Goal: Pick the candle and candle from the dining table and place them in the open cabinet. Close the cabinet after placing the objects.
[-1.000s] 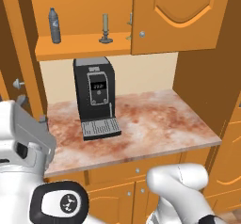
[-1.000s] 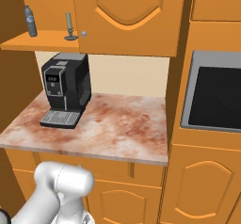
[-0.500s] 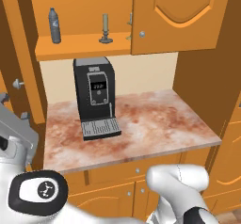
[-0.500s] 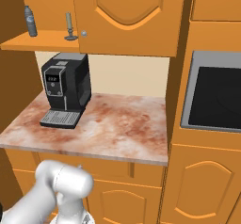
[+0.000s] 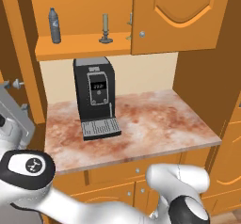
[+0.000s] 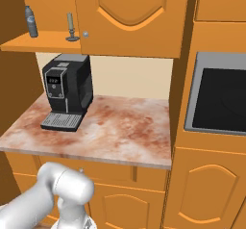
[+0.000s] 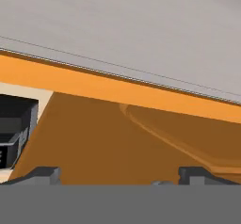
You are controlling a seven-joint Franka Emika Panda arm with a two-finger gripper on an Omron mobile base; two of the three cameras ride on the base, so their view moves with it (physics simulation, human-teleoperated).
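One grey-blue bottle (image 5: 55,25) is seen at the left of the open cabinet (image 5: 80,46), standing upright on its shelf. To its right on the same shelf one olive candle (image 5: 105,29) stands upright on a dark round base, well apart from the bottle. A second candle (image 5: 129,23) is just glimpsed as a pale sliver at the edge of the cabinet door (image 5: 176,16) (too little of it shows for more to be told). In the right base view one bottle and one olive candle (image 6: 71,27) are counted, the candle close beside the door's small silver knob (image 6: 86,33).

Below the shelf, one black coffee machine (image 5: 96,98) is set on the marbled counter (image 5: 155,124), against the beige back wall. At the far right of the right base view one dark oven window (image 6: 221,100) is set into the orange cabinetry.

In the hand view the claw (image 7: 120,173) is released, its two dark fingertips (image 7: 44,173) standing wide apart with only a small silver knob seen between them. Ahead of the claw an orange door panel with an arched raised edge is seen, close and tilted, with a grey ceiling beyond it. A dark corner of the coffee machine (image 7: 14,129) lies off to the claw's left side in that view.
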